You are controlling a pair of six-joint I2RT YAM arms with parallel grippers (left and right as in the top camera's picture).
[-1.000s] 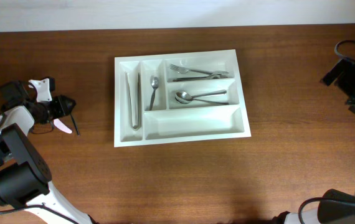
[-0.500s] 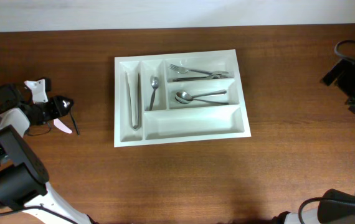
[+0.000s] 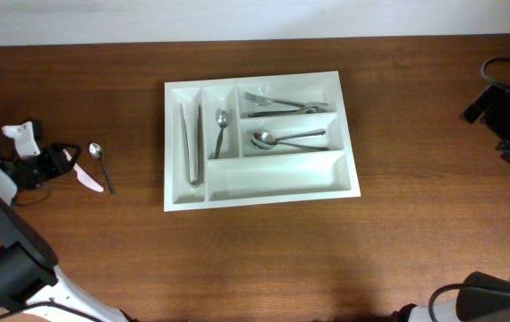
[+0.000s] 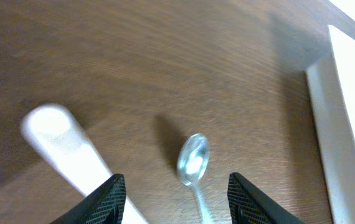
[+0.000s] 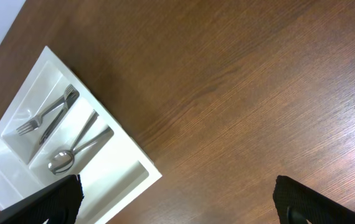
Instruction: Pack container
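Steel spoon (image 4: pixel 194 168) loose on the tabletop (image 4: pixel 165 62), left claw (image 4: pixel 176 186) half open beside it, lined up to grab. Right claw (image 5: pixel 177 193) wide, idle.

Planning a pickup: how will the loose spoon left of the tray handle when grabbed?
The spoon looks like stiff metal, so it probably won't bend. Its shiny, thin handle lies flat on the table, so it may slip.

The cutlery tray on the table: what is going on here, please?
One of two robot arms is packing the white container. It already holds forks and spoons. The left gripper hovers half open above a white utensil beside a small spoon on the table, left of the container. The right gripper is open at the far right.
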